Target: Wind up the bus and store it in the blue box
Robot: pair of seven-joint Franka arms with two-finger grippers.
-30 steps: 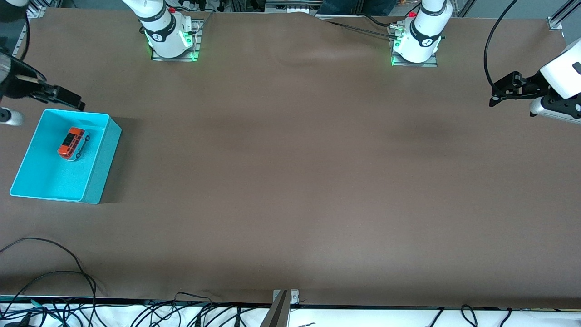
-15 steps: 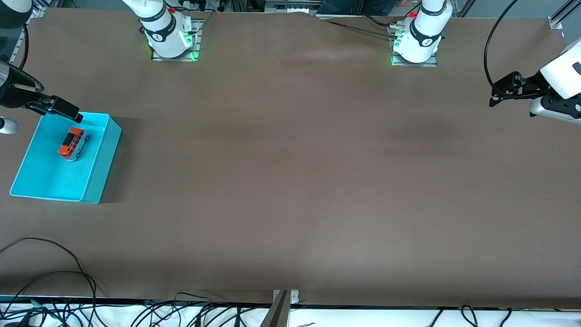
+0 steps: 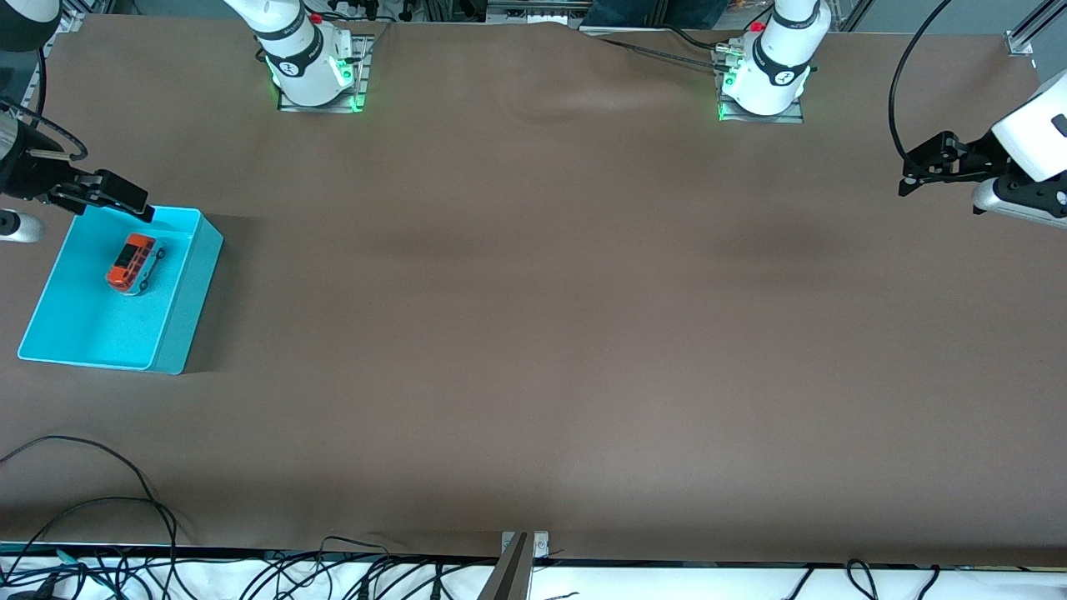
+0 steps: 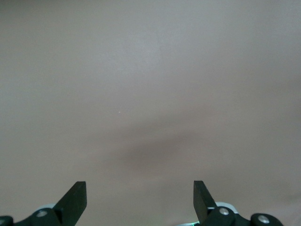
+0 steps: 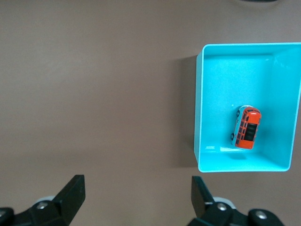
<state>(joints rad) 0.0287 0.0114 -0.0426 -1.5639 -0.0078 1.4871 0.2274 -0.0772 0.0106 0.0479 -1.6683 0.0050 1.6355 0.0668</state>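
Observation:
The orange-red bus lies inside the blue box at the right arm's end of the table. My right gripper hangs open and empty over the box's edge farthest from the front camera. In the right wrist view its open gripper is over bare table, with the blue box and the bus off to one side. My left gripper waits open and empty at the left arm's end of the table. The left wrist view shows the open gripper over bare brown table.
The table is covered by a brown cloth. Both arm bases stand along the edge farthest from the front camera. Loose cables lie along the edge nearest to it.
My right gripper has shifted slightly over the box's edge. The bus, the box and the left arm have not moved.

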